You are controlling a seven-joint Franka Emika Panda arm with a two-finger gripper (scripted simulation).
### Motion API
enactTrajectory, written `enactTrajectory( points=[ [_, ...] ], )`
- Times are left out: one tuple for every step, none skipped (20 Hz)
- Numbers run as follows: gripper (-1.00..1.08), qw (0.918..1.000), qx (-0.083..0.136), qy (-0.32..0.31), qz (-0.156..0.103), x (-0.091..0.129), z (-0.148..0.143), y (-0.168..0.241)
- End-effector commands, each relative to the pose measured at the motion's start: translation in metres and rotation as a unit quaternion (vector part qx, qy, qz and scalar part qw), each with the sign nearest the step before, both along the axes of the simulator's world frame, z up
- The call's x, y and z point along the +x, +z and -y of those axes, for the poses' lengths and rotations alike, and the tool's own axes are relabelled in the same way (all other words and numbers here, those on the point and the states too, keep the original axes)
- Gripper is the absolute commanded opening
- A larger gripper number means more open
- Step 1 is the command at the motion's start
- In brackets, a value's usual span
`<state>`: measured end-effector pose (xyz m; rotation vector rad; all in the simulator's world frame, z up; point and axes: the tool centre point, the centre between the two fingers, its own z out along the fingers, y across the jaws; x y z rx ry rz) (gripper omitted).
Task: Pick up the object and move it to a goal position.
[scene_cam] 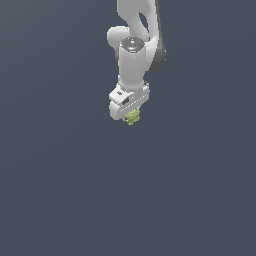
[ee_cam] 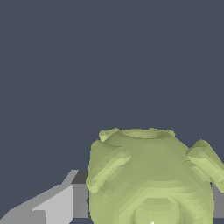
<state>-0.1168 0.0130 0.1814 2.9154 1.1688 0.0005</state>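
Gripper pinches the object near your fingertips, so a jerky carry could shake it loose.

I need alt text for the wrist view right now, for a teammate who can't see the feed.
A bumpy yellow-green object fills the lower part of the wrist view, seen very close. Grey and white parts of the robot's hand flank it on both sides, consistent with a grip. Everything beyond is plain dark blue-grey background.

A plain, flat, dark slate-blue backdrop fills both views, evenly lit.
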Motion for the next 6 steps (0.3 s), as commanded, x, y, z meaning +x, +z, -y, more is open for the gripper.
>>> enactTrajectory(
  points=[
    [-1.0, 1.0, 0.0, 0.0, 0.0, -0.0043, 0.0013, 0.0046],
    [-1.0, 1.0, 0.0, 0.0, 0.0, -0.0052, 0.0016, 0.0057],
    [-1.0, 1.0, 0.0, 0.0, 0.0, -0.0058, 0.0019, 0.0066],
    [-1.0, 1.0, 0.0, 0.0, 0.0, -0.0061, 0.0021, 0.0072],
    [-1.0, 1.0, 0.0, 0.0, 0.0, -0.0061, 0.0022, 0.0076],
    [-1.0, 1.0, 0.0, 0.0, 0.0, -0.0059, 0.0022, 0.0076]
  ],
)
